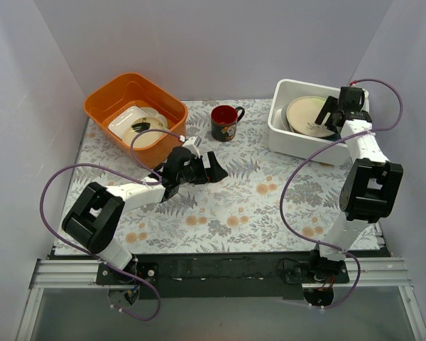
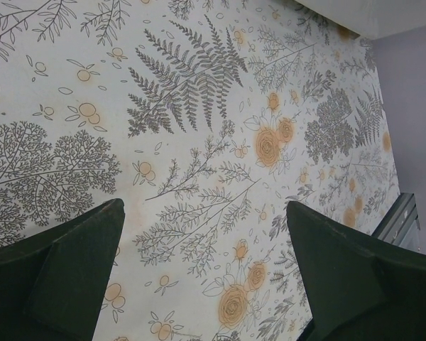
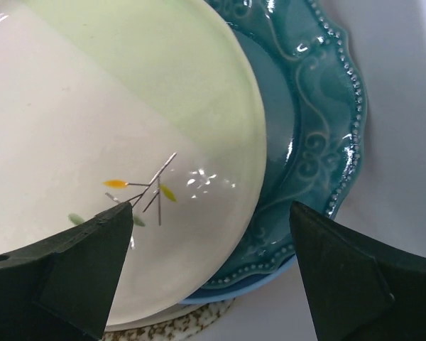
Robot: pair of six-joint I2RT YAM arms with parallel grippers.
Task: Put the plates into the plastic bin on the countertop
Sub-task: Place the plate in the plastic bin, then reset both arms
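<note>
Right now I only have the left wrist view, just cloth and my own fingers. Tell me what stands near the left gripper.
Observer: In the top view, the left gripper hangs open over the countertop. A dark mug stands beyond it, not touching it.
Operator: Give me the left side too.
Observer: An orange tub holding white dishes sits at the far left.
Operator: Now report the bin.
Observer: The plastic bin is at the far right. The right gripper is open above a cream plate that lies on a teal plate.
</note>
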